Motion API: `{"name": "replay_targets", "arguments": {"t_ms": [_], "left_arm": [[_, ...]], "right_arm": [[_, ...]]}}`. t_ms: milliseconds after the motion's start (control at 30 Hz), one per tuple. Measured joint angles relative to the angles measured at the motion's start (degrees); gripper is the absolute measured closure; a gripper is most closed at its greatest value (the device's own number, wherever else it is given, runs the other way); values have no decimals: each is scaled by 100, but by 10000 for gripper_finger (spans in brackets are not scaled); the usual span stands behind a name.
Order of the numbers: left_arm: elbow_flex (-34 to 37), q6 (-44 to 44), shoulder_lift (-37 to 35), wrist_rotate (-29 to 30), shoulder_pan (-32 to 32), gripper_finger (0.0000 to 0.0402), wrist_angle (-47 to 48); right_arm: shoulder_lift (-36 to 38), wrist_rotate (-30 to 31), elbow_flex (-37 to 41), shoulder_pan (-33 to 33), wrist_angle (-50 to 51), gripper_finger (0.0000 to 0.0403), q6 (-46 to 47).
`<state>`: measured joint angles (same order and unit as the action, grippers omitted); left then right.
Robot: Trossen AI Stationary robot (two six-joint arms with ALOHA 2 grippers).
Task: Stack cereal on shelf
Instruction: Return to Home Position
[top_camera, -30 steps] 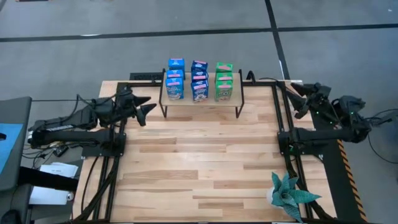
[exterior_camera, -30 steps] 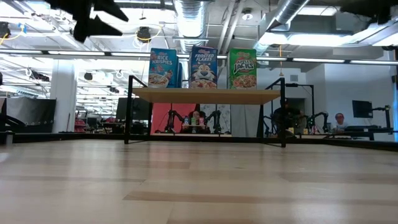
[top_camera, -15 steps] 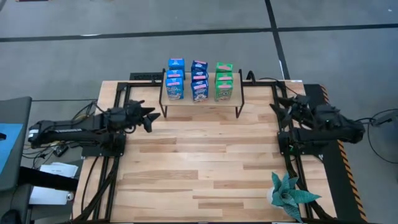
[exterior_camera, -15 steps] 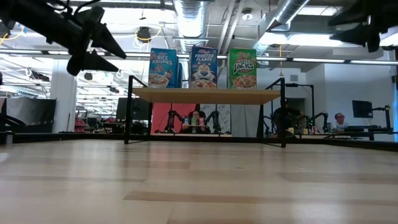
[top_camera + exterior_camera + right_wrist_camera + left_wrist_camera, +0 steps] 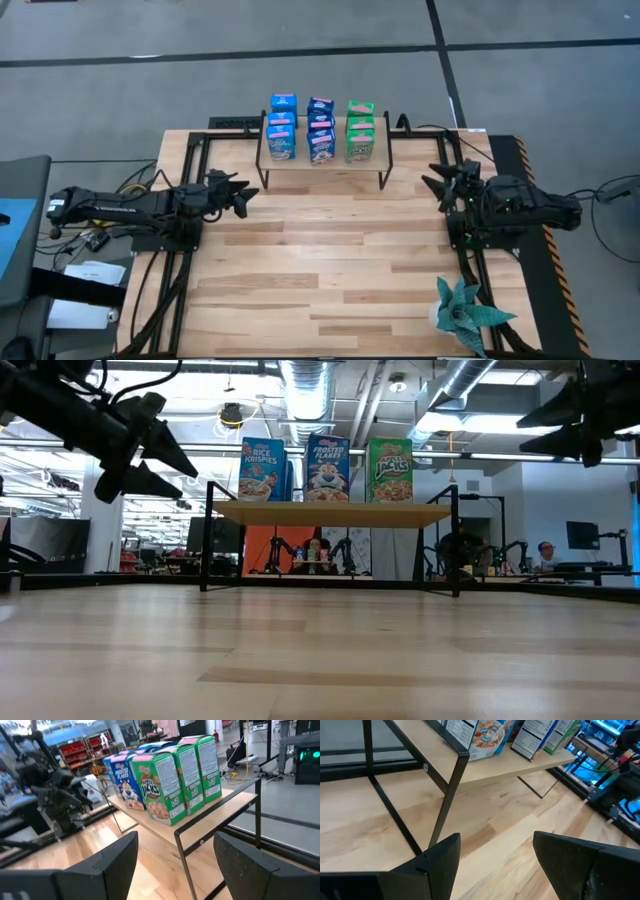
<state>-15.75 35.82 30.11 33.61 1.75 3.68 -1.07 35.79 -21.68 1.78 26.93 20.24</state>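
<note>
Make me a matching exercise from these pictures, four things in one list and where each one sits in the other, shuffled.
1. green cereal boxes
2. teal plant
3. left gripper
4. light blue cereal boxes

A. near right corner of the table
B. left row on the shelf
C. right row on the shelf
D. open, in the air just left of the shelf's left legs

Pairs: 1-C, 2-A, 3-D, 4-B

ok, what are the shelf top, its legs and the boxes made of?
Shelf top: light wood or wood-look board, matte, faint grain; solid or laminate, can't tell. Legs: thin black bars, likely painted metal, square-edged, slight sheen. Cereal boxes: printed cardboard, semi-gloss, crisp folded edges.
</note>
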Motion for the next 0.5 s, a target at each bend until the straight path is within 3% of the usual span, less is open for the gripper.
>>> {"name": "replay_targets", "arguments": {"t_ms": [500], "left_arm": [[0, 363, -2, -129, -29, 162, 734]], "right_arm": [[1, 327, 322, 0, 65, 117, 439]]}}
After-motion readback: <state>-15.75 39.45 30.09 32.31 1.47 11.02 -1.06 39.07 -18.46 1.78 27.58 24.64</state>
